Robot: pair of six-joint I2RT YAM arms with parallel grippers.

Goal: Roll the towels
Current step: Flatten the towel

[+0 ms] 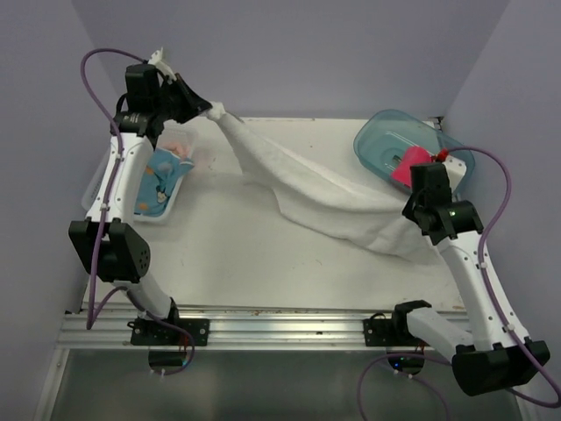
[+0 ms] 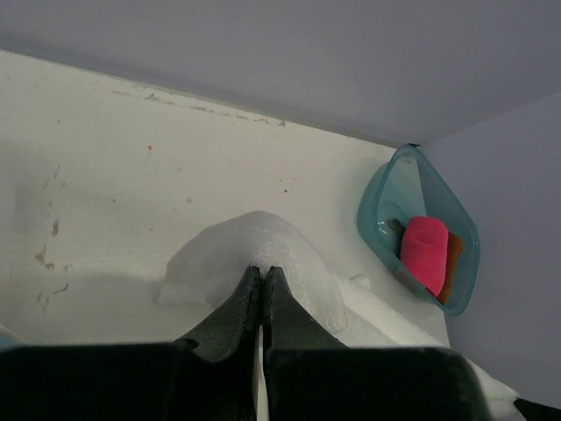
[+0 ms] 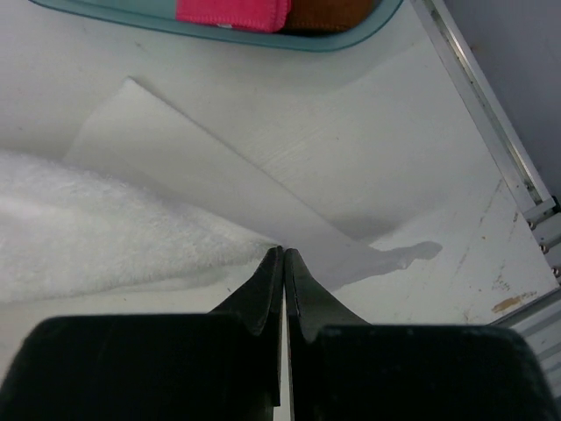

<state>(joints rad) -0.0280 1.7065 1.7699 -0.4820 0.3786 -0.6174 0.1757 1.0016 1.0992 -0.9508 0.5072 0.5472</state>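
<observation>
A white towel (image 1: 316, 189) hangs stretched above the table between my two grippers. My left gripper (image 1: 210, 110) is shut on its far left corner, high at the back; in the left wrist view (image 2: 263, 270) the cloth (image 2: 289, 254) bulges past the closed tips. My right gripper (image 1: 410, 210) is shut on the opposite corner at the right; the right wrist view (image 3: 284, 252) shows the towel (image 3: 114, 228) running off to the left. A rolled hot pink towel (image 1: 410, 167) and a brown one (image 3: 329, 10) lie in the teal tub (image 1: 386, 140). A light blue print towel (image 1: 158, 180) lies in the white basket.
The white lattice basket (image 1: 171, 210) stands at the back left under the left arm. The clear teal tub stands at the back right, just behind the right wrist. An aluminium rail (image 1: 280, 320) runs along the near table edge. Walls close the back and sides.
</observation>
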